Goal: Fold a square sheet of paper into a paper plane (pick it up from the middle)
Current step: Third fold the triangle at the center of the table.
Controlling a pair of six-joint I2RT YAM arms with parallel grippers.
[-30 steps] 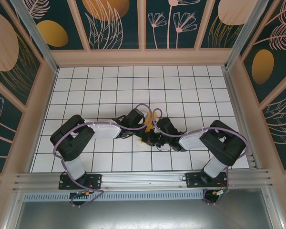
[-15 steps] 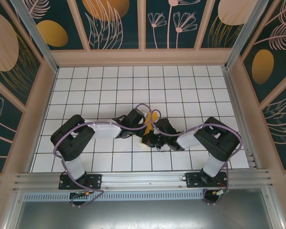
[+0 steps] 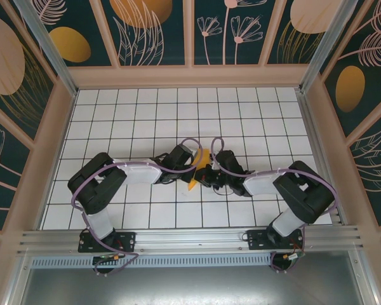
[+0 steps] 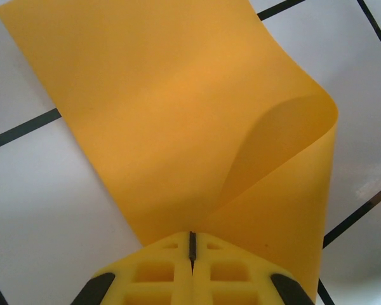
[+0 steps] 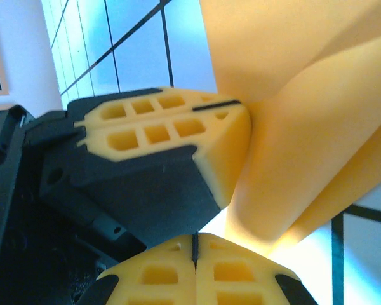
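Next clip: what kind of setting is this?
Probably a purpose-built robot booth, not a home or workshop: a white grid-tiled table boxed in by dark leafy wallpaper panels, with the left arm and right arm bolted to an aluminium rail at the near edge.

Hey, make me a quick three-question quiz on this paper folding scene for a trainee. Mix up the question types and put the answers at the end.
1. True or false: the sheet of paper lies completely flat on the table.
2. The left end effector is: A) wide open above the sheet; B) shut on the sheet; C) parked far from the sheet.
3. Fill in: the table is white with black ____ lines.

Key
1. False: one side curls over.
2. B
3. grid
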